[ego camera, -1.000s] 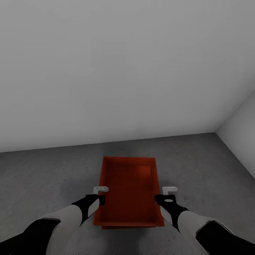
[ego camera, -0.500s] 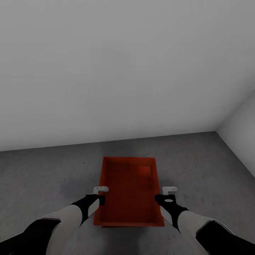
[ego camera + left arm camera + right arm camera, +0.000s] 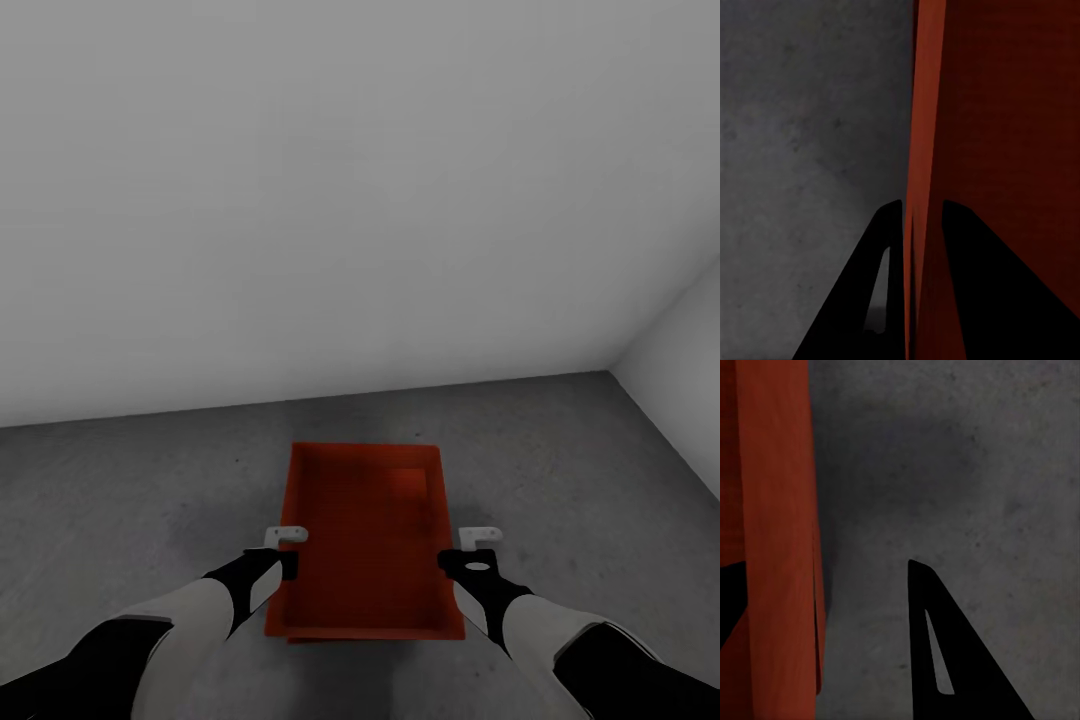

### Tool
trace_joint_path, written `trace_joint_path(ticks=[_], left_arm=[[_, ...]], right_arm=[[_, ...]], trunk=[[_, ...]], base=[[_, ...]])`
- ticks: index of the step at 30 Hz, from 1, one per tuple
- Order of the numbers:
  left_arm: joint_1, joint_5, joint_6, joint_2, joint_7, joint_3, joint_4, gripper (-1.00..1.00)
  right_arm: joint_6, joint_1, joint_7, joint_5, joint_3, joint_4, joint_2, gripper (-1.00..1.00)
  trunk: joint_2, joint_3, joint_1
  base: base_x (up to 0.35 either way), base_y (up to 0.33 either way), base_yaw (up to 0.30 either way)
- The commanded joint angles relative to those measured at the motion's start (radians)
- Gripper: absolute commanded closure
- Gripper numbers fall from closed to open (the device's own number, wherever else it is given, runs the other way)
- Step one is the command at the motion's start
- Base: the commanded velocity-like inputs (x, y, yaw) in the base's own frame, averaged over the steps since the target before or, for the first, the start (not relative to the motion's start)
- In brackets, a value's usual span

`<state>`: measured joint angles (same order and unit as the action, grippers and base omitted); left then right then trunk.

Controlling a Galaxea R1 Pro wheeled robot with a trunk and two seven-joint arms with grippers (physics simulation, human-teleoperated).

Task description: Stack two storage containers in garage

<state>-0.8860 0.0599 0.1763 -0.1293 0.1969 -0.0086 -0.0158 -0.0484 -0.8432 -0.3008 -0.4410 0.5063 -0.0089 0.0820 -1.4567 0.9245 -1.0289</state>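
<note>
Garage floor: upper container nested on lower container, left gripper pinching its wall, right gripper spread wide astride the opposite wall; one-sided release could drag the stack askew.

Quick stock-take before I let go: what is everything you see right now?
bins: apparently two, orange-red, one stacked on the other, on the floor straight ahead
floor: one, dark grey concrete, under the bins
walls: two, white, ahead and to the right
left pincer: one, black, closed on the bins' left wall
right pincer: one, black, open astride the right wall
</note>
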Motion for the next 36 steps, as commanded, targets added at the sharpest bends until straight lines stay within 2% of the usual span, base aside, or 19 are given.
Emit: trace_joint_path(ticks=[1, 5, 14, 19, 36], left_arm=[[0.0, -0.005, 0.006, 0.005, 0.008, 0.001, -0.003, 1.0], [0.0, -0.005, 0.006, 0.005, 0.011, 0.001, -0.003, 1.0], [0.0, -0.004, 0.006, 0.005, 0.012, 0.001, -0.003, 1.0], [-0.001, -0.003, 0.006, 0.005, 0.014, 0.001, -0.003, 1.0], [0.0, -0.002, 0.006, 0.005, 0.013, 0.001, -0.003, 1.0]], right_arm=[[-0.007, -0.001, -0.008, -0.016, 0.003, 0.003, -0.001, 1.0], [-0.007, -0.001, -0.008, -0.016, 0.003, 0.003, -0.001, 1.0], [-0.007, -0.001, -0.008, -0.016, 0.003, 0.003, -0.001, 1.0], [-0.007, -0.001, -0.008, -0.016, 0.003, 0.003, -0.001, 1.0], [-0.007, -0.001, -0.008, -0.016, 0.003, 0.003, -0.001, 1.0]], trunk=[[0.0, 0.001, 0.0], [0.0, 0.001, 0.0], [-0.063, 0.029, -0.034], [-0.063, 0.029, -0.034], [-0.175, 0.079, -0.096]], base=[[0.0, 0.0, 0.0], [0.0, 0.0, 0.0], [0.0, 0.0, 0.0], [0.0, 0.0, 0.0], [0.0, 0.0, 0.0]])
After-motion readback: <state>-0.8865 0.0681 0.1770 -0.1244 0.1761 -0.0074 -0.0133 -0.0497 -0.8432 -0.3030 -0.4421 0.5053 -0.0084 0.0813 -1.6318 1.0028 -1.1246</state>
